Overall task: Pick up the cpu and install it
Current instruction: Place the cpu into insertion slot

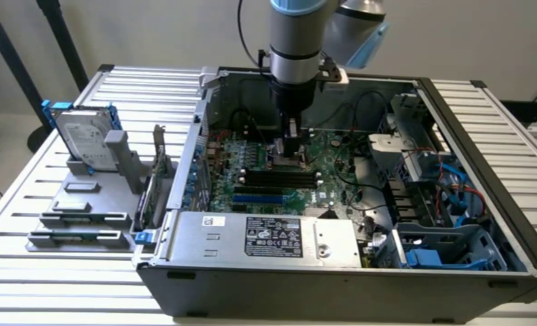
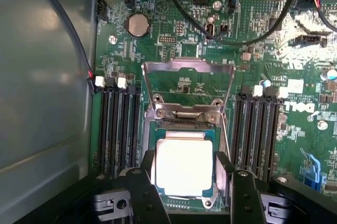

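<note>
Exterior view, arm: We see the arm reach straight down into the open computer case. Its gripper is low over the middle of the green circuit board.
Exterior view, cpu: The gripper's body covers the spot beneath it, so from here we cannot make the cpu out with any confidence.
Exterior view, surroundings: A hard drive stands on the slatted table at the exterior view's left, well apart from the work.
Wrist view, where the cpu is: The cpu lies square over the socket in the circuit board. It is just beside the raised metal hold-down frame and between two banks of black memory slots.
Wrist view, look of the cpu: It is a thin, flat square with a pale silver lid, rounded corners and a narrow green rim. The lid looks clean and level.
Wrist view, grip: The two black fingers stand wide and sit against opposite edges of the cpu. We read that as a hold on it.
Step in hand: We judge the picking up done and the placing under way. Whether the cpu is fully bedded or just above the socket, we cannot say.
What the move calls for: In our view it needs a level cpu with its edges lined up to the socket walls. It also wants no sideways push and no force, since the contacts beneath likely bend easily. The frame is not yet closed.
</note>
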Controlling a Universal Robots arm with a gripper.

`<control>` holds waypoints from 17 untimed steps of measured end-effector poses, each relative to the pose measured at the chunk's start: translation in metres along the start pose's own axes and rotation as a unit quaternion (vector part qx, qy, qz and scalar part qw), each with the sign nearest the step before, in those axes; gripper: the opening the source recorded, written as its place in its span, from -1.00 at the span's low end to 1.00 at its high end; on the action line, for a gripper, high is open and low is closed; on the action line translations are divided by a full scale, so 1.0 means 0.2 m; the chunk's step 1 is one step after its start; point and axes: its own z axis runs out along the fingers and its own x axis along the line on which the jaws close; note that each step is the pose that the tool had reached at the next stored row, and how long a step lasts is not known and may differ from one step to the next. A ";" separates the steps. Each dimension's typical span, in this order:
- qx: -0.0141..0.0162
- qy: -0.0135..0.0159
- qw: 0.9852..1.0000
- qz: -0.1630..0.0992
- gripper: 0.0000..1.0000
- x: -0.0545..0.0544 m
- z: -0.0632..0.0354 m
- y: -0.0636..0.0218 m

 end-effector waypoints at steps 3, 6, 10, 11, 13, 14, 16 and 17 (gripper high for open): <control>0.000 0.000 1.000 0.006 0.08 0.00 0.000 -0.016; -0.001 -0.001 1.000 0.013 0.08 0.00 0.001 -0.017; -0.002 -0.001 1.000 0.020 0.08 -0.01 0.005 -0.018; -0.002 -0.001 1.000 0.020 0.08 -0.01 0.007 -0.018; -0.002 -0.001 1.000 0.020 0.08 -0.01 0.012 -0.018; -0.002 -0.001 1.000 0.020 0.08 -0.01 0.014 -0.018; -0.002 -0.001 1.000 0.020 0.08 -0.01 0.018 -0.018; -0.002 -0.001 1.000 0.020 0.08 -0.01 0.021 -0.018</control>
